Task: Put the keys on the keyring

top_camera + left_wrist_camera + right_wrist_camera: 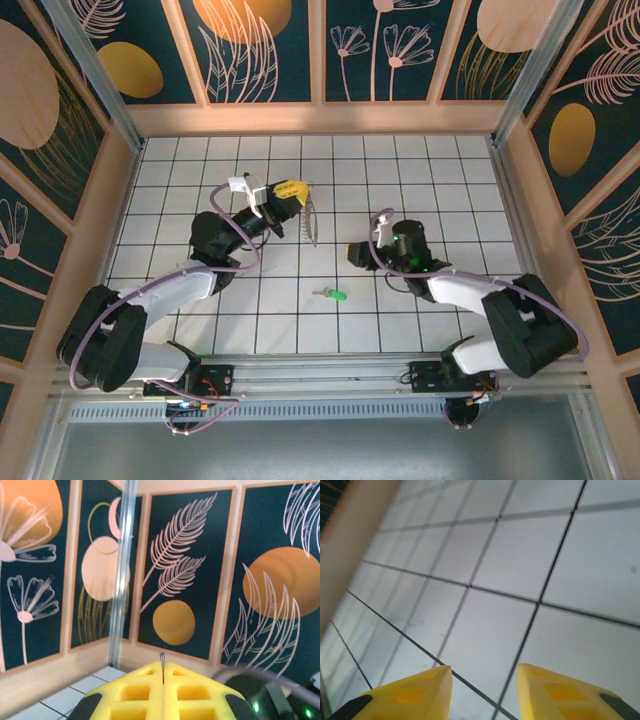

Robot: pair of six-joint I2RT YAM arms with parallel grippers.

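The left gripper [290, 192] is over the far middle part of the table [180, 160]. Its yellow fingers [135, 692] are pressed together on the keyring [311, 222]. From above, the keyring hangs from them and is seen nearly edge-on, as a thin pale sliver. Its oval shape and the small metal pieces on it are hard to make out. In the left wrist view a short dark piece of wire stands up from the seam between the closed fingers, and the rest of the loop is hidden behind them.

The key [336, 294] lies flat near the middle of the table, green head to the right, apart from both grippers. Its blade is small and blurred.

The right gripper [355, 252] is beyond the key, a little to the right. In its wrist view the jaws stand apart with bare tiles between them, and the bottom edge cuts off the fingers. It is not touching the table, but I cannot tell its height over it.
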